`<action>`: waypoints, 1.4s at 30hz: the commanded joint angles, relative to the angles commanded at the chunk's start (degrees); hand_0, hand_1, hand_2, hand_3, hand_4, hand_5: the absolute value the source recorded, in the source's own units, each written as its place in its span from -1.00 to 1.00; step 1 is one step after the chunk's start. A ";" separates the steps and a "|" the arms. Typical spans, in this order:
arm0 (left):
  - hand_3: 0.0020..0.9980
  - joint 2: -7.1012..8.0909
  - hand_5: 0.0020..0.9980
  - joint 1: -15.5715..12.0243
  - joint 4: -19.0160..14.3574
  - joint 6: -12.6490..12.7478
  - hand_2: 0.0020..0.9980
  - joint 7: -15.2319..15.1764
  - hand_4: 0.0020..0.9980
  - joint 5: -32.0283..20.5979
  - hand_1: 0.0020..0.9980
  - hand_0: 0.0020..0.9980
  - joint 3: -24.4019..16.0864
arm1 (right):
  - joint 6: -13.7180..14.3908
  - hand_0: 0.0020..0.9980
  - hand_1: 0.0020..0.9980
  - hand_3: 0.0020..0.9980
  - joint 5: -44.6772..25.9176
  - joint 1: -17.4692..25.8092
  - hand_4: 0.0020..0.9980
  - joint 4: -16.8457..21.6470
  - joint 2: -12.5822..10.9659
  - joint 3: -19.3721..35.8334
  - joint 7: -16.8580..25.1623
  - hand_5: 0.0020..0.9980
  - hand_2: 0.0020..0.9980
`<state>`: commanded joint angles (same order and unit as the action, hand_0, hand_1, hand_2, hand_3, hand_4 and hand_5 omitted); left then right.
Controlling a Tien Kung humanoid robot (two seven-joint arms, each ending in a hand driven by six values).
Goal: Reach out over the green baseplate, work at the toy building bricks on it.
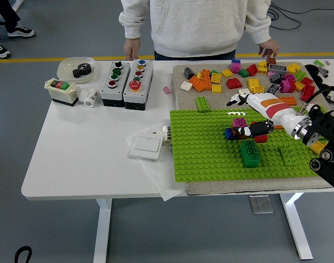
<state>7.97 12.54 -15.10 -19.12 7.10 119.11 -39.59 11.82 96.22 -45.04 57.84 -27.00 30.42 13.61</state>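
Note:
The green baseplate (200, 148) lies on a grey mat at the table's right. On it stand a magenta brick (239, 123), a blue brick (228, 133), a red brick (261, 138) partly under my thumb, a dark green stack (250, 152) and a light green brick (289, 154). My right hand (235, 116), white and orange with black fingertips, reaches in from the right over the plate. Its fingers are spread: the thumb lies across the red brick, the other fingers hover behind the magenta brick. It holds nothing. The left arm is out of view.
Several loose bricks (238, 76) lie on the mat behind the plate, where a person's hand (268, 50) rests. Two button boxes (126, 76), a bowl with a gear (76, 68), a switch box (62, 90) and a white switch (146, 146) occupy the left half.

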 joint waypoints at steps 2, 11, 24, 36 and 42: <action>0.19 0.03 0.20 0.02 -0.01 -0.01 0.43 0.01 0.33 0.01 0.49 0.50 0.02 | 0.07 0.39 0.40 0.53 0.86 -0.35 0.64 -0.98 0.32 -0.42 -0.01 -0.56 0.49; 0.19 0.10 0.20 0.34 -0.03 0.00 0.42 0.11 0.34 -0.68 0.49 0.50 0.39 | 0.93 0.38 0.40 0.53 4.06 -1.27 0.64 -4.65 1.29 -1.48 -0.11 -0.56 0.48; 0.20 0.11 0.20 0.61 -0.06 0.09 0.42 0.20 0.34 -1.27 0.49 0.50 0.80 | 1.03 0.37 0.39 0.45 5.36 -1.57 0.59 -8.38 2.64 -3.03 -0.28 -0.59 0.48; 0.20 0.12 0.20 1.12 -0.15 -0.02 0.42 0.36 0.33 -1.63 0.49 0.49 1.08 | 2.71 0.30 0.31 0.18 3.83 -1.61 0.49 -9.90 3.24 -3.53 1.00 -0.57 0.35; 0.20 0.15 0.20 1.21 -0.16 -0.02 0.42 0.49 0.33 -1.62 0.49 0.49 1.02 | 2.26 0.26 0.29 0.13 3.44 -1.64 0.45 -10.84 3.55 -3.84 0.98 -0.41 0.31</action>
<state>8.11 13.74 -15.26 -19.14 7.59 117.49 -38.57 14.08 99.66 -46.68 46.99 -23.44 26.59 14.59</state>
